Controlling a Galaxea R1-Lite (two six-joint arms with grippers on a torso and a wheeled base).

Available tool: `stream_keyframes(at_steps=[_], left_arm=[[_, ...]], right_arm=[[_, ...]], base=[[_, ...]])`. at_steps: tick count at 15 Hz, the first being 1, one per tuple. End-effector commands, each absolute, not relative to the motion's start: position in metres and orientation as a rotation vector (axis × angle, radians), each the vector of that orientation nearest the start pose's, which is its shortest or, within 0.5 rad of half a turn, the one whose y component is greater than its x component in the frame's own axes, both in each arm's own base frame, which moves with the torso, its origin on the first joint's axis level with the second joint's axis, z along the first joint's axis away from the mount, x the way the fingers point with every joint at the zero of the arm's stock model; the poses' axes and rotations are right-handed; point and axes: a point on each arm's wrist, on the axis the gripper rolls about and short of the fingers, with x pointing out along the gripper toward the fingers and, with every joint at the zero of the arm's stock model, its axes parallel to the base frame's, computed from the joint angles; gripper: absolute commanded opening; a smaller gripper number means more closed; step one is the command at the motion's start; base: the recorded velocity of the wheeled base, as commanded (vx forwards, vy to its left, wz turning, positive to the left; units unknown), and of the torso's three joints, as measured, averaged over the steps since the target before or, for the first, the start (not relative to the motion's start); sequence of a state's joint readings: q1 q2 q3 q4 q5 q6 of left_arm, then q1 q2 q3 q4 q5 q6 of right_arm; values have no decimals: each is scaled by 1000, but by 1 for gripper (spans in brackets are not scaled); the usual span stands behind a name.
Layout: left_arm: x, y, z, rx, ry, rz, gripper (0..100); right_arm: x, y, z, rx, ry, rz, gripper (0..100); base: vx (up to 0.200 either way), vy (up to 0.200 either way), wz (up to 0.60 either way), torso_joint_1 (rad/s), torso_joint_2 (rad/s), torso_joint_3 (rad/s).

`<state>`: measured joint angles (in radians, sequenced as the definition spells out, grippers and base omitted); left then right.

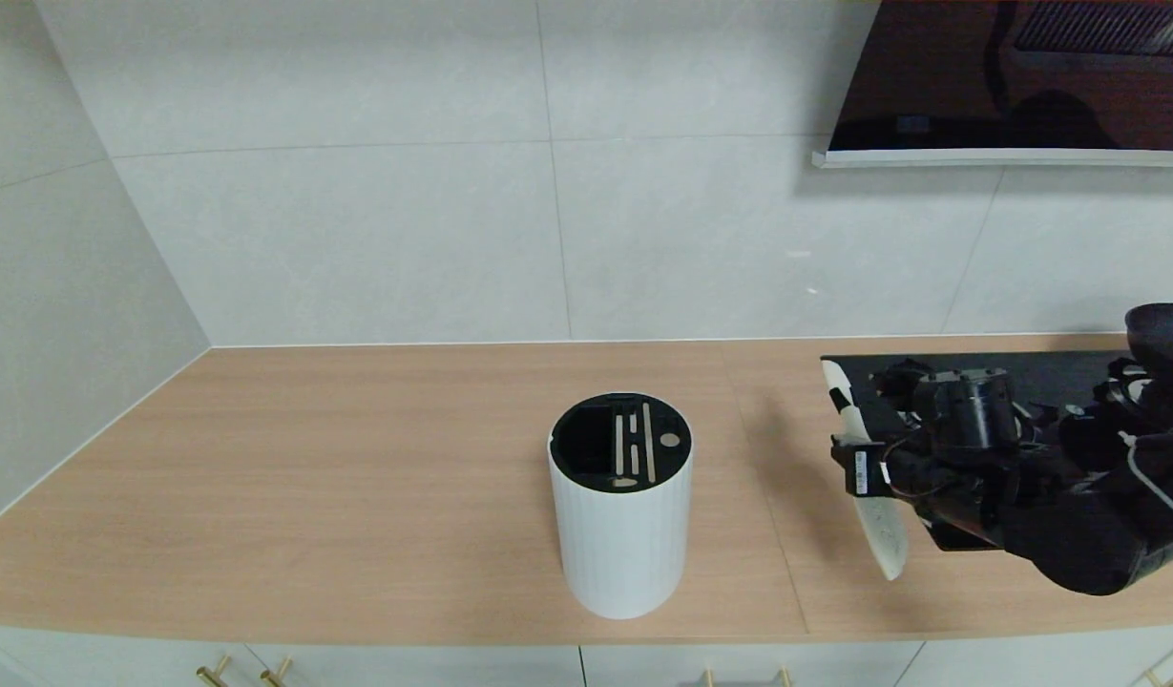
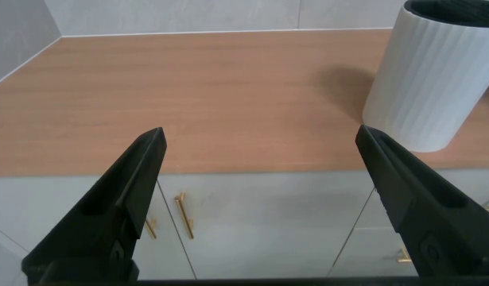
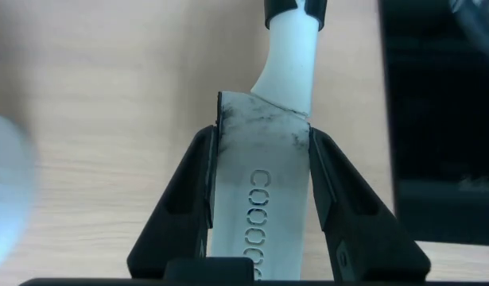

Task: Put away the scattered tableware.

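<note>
A white ribbed cylindrical holder (image 1: 621, 506) with a black slotted top stands upright at mid-counter, near the front edge. My right gripper (image 1: 868, 468) hovers to its right, above the counter, shut on a white knife (image 1: 882, 530). In the right wrist view the fingers (image 3: 198, 183) clamp both edges of the speckled blade (image 3: 264, 199), and the white handle (image 3: 292, 63) ends in a black cap. My left gripper (image 2: 260, 139) is open and holds nothing, low in front of the counter's front edge, with the holder (image 2: 431, 75) ahead of it and off to one side.
A black cooktop (image 1: 1054, 367) lies on the wooden counter (image 1: 357, 458) under the right arm, with a dark range hood (image 1: 1015, 86) above. Tiled walls close the back and left. Cabinet fronts with brass handles (image 2: 184, 216) run below the counter.
</note>
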<state>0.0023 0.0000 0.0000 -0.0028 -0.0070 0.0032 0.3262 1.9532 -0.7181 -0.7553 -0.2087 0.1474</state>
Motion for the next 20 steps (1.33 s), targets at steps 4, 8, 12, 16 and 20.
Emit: stream_keyframes(at_steps=[4, 8, 12, 16, 20], left_arm=[[-26, -1, 95, 11, -134, -19, 100], [-22, -8, 144, -8, 101, -353, 100], [31, -11, 208, -41, 238, -528, 100], [140, -26, 234, -25, 312, -651, 100], [198, -59, 213, -103, 362, -755, 100]], right_arm=[[299, 114, 160, 63, 259, 156, 0], [312, 136, 205, 85, 156, 222, 0], [312, 156, 211, 91, 134, 300, 0], [307, 174, 220, 89, 136, 360, 0], [286, 197, 214, 79, 153, 426, 0]], base=[[0, 0, 0, 0, 0, 0], [0, 0, 0, 0, 0, 0], [0, 0, 0, 0, 0, 0], [0, 0, 0, 0, 0, 0], [0, 0, 0, 0, 0, 0]])
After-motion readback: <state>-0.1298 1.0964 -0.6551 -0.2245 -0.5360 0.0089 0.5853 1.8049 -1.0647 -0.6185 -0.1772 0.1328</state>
